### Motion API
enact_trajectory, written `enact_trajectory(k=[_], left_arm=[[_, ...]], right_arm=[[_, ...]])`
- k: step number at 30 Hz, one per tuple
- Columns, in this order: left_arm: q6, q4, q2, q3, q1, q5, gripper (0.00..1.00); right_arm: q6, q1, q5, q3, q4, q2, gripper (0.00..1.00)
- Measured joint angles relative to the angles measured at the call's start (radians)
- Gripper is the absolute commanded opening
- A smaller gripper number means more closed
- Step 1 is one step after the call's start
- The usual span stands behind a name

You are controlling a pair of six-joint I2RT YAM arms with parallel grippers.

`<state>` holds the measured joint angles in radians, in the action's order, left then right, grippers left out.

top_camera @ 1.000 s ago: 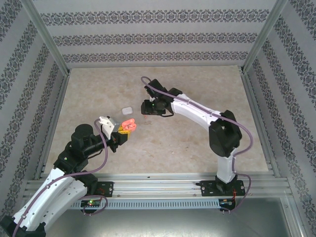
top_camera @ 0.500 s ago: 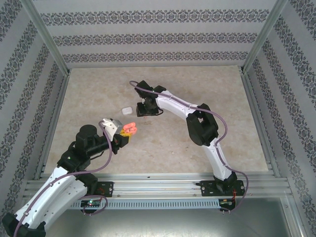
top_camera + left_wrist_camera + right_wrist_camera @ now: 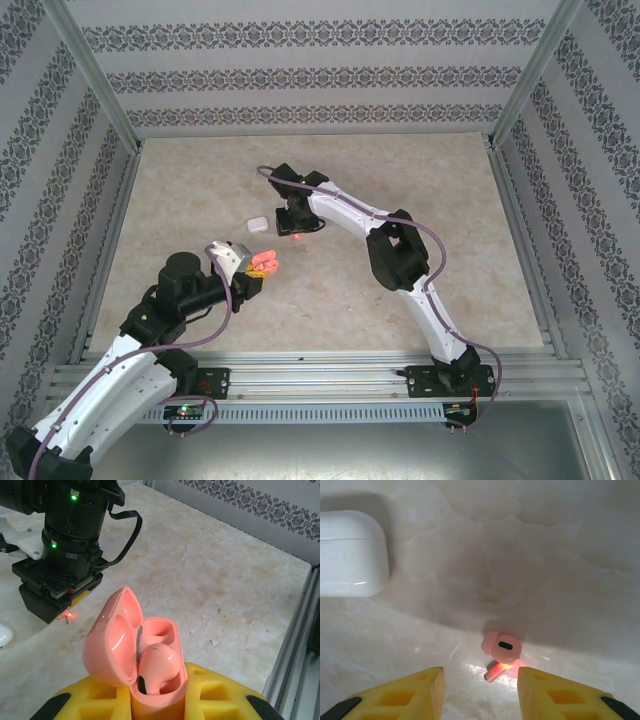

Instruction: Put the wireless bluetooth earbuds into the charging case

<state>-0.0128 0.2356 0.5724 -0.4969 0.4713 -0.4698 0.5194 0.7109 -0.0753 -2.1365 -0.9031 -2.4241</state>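
Note:
My left gripper (image 3: 258,265) is shut on the salmon charging case (image 3: 156,702), held upright with its lid open to the left. One salmon earbud (image 3: 157,666) sits in the case's near slot, and the far slot (image 3: 159,630) is empty. A second salmon earbud (image 3: 503,648) lies on the table, its stem lit red. My right gripper (image 3: 480,690) hangs low over it, open, with the earbud just ahead of the gap between its yellow fingertips (image 3: 414,692). In the top view the right gripper (image 3: 296,228) points down at the middle of the table.
A closed white case (image 3: 350,552) lies on the table to the left of the right gripper, also seen in the top view as the white case (image 3: 257,224). Aluminium rails (image 3: 320,375) and patterned walls (image 3: 320,75) bound the marble table (image 3: 420,190).
The right arm has swung left and lowered its gripper over the loose earbud. The left gripper, still holding the open case, has shifted slightly.

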Motion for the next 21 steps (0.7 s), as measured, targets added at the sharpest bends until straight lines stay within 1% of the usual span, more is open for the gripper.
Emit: enact_trajectory(k=[13, 21], left_arm=[[-0.008, -0.040, 0.042, 0.011, 0.000, 0.000, 0.01], [-0.008, -0.042, 0.049, 0.011, 0.000, 0.000, 0.01]], right_arm=[[-0.004, -0.014, 0.004, -0.043, -0.013, -0.060, 0.41], [-0.023, -0.015, 0.003, -0.076, -0.027, -0.078, 0.33]])
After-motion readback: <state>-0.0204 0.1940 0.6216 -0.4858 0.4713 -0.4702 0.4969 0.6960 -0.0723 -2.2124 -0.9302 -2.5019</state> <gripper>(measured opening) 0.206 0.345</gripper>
